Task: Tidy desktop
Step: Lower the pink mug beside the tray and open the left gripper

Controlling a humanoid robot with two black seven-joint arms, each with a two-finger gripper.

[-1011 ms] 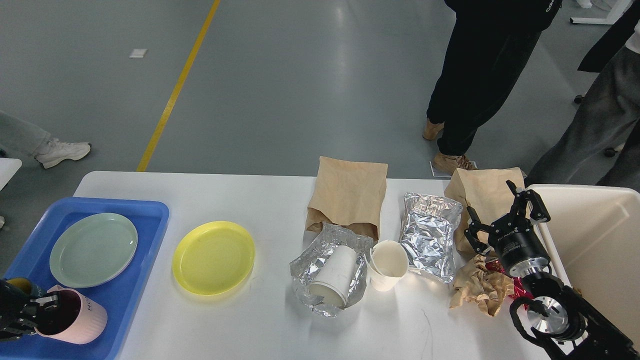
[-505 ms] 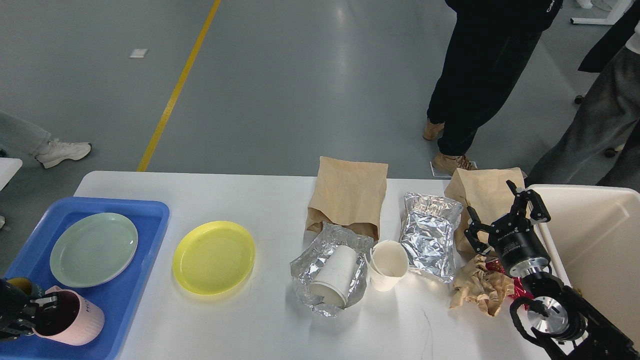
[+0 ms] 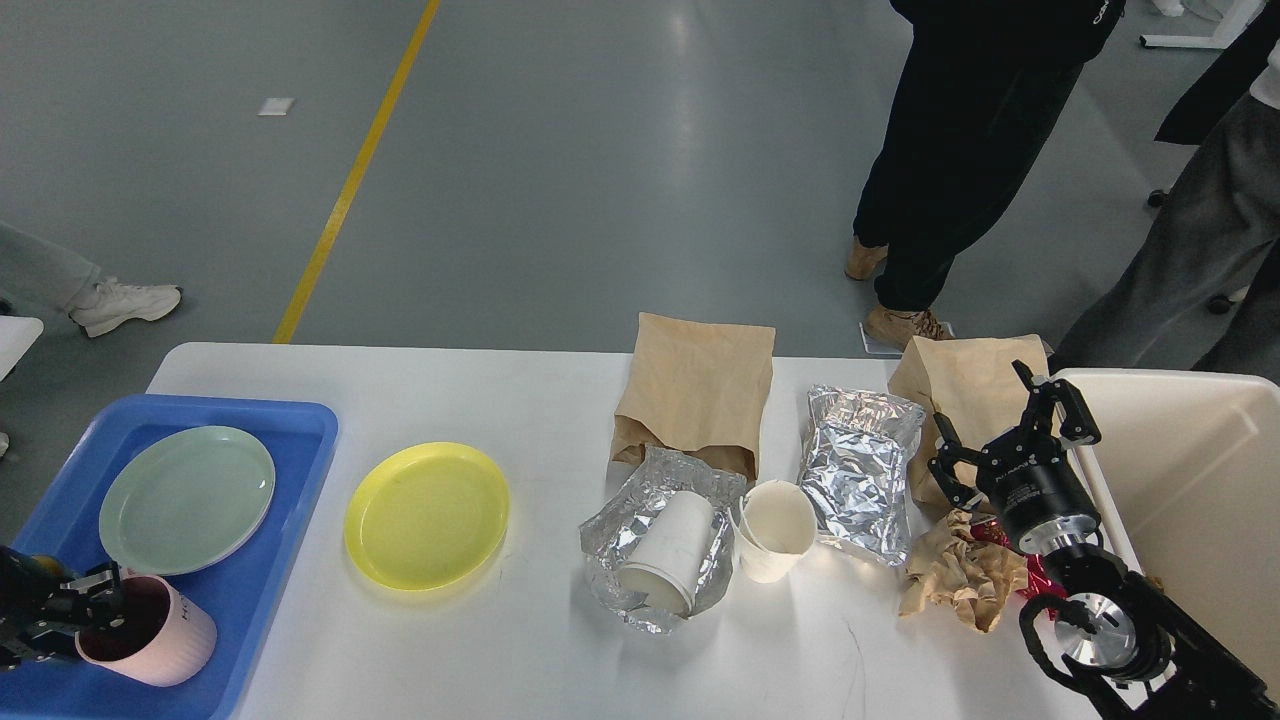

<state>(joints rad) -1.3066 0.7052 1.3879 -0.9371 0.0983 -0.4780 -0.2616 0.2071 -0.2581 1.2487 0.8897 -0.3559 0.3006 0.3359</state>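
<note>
Left gripper [image 3: 95, 612] low at left edge, right gripper [image 3: 1005, 435] raised, fingers spread

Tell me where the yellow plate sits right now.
In the head view, the yellow plate lies left of centre on the desktop, between the blue tray and crumpled foil.

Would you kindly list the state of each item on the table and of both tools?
Pink mug: upright in the blue tray, left tool at its rim.
Green plate: flat in the tray, empty.
Yellow plate: flat on the desktop, empty.
Paper cup: tipped over on crumpled foil.
Second cup: upright, empty.
Foil pouch: lying flat.
Brown bag: lying flat.
Right tool: open, holding nothing.
</note>
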